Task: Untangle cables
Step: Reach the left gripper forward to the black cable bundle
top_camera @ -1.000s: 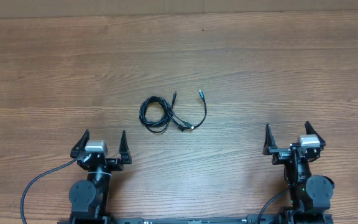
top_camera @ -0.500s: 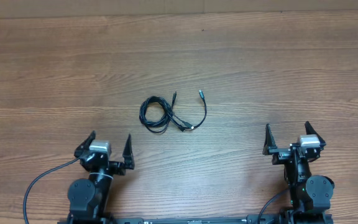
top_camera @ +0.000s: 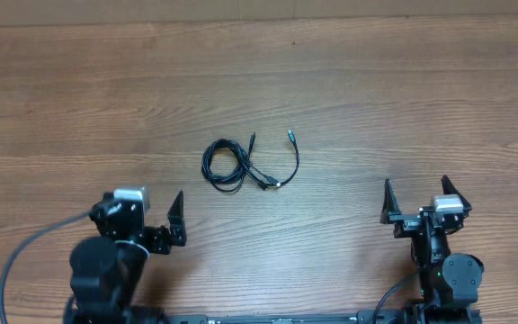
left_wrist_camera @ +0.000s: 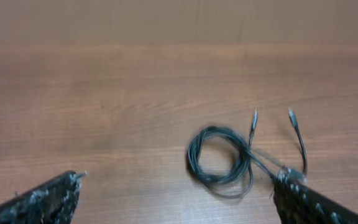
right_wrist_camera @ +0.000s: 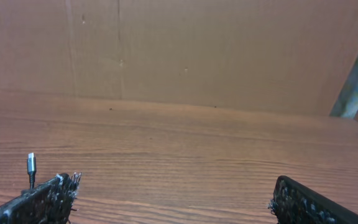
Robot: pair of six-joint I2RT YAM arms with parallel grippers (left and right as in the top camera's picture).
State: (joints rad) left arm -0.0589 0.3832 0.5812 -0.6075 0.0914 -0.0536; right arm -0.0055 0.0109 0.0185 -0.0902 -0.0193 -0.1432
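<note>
Left pincer (left_wrist_camera: 179, 178) of mine hangs wide and empty, short of the tangled black cables (left_wrist_camera: 229, 155) on the wooden table (top_camera: 376, 90). My right pincer (top_camera: 416, 191) gapes too, well apart. Untangling looks unstarted: next I must reach the coil and pinch one strand.

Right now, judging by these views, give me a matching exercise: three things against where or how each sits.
1. thin black tangled cables
2. left arm's black fingers
3. right arm's black fingers

A. spread open, right of the cables
B. coiled mid-way across the wooden table, untouched
C. spread open, left of the cables

Pairs: 1-B, 2-C, 3-A
</note>
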